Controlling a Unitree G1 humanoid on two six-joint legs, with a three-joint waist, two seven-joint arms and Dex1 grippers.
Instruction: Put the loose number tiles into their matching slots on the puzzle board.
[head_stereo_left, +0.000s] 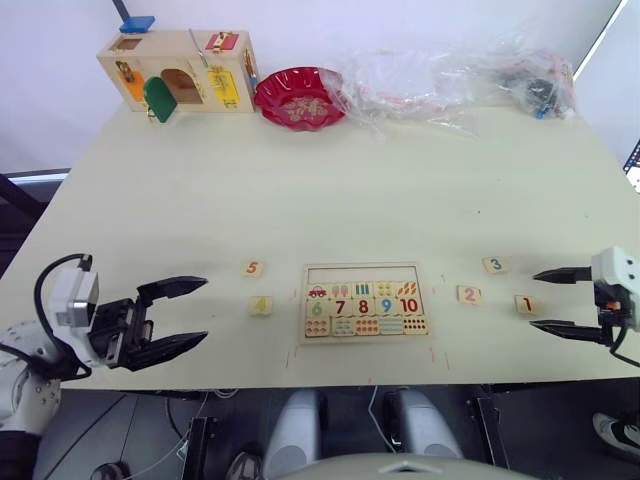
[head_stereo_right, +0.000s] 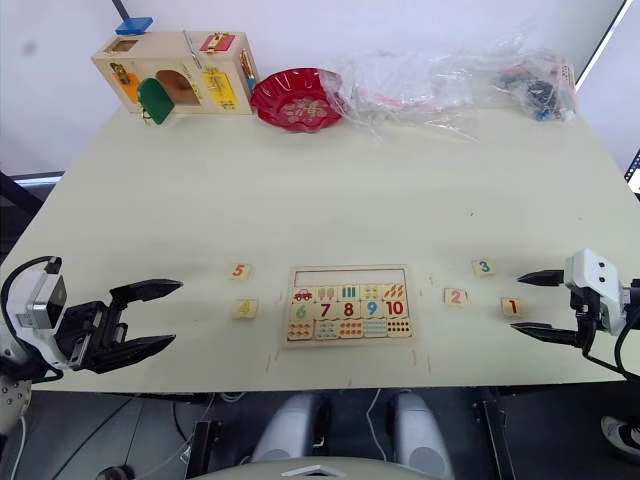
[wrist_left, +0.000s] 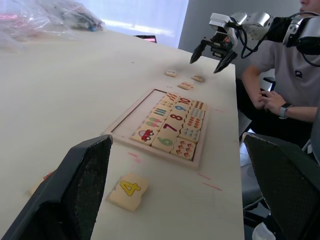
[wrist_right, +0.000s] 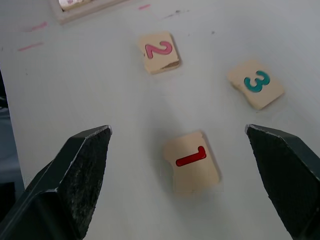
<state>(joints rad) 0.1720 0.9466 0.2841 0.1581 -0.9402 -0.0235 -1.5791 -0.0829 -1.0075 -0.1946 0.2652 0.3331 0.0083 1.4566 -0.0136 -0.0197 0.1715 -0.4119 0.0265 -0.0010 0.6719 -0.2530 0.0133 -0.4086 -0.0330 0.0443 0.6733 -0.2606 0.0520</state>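
The puzzle board (head_stereo_left: 364, 302) lies on the desk (head_stereo_left: 320, 190). Tiles 5 (head_stereo_left: 254, 268) and 4 (head_stereo_left: 260, 305) sit left of it; 2 (head_stereo_left: 469, 295), 3 (head_stereo_left: 495, 265) and 1 (head_stereo_left: 526, 304) sit right. The left end effector (head_stereo_left: 182, 312) and right end effector (head_stereo_left: 553, 299) are both wide open, holding nothing.

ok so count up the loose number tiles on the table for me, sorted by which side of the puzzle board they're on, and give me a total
Robot's left of the puzzle board: 2, the 5 tile and the 4 tile.
Robot's right of the board: 3, the 2 tile, the 3 tile and the 1 tile.
Total: 5 loose number tiles, none in the board's empty top row yet.
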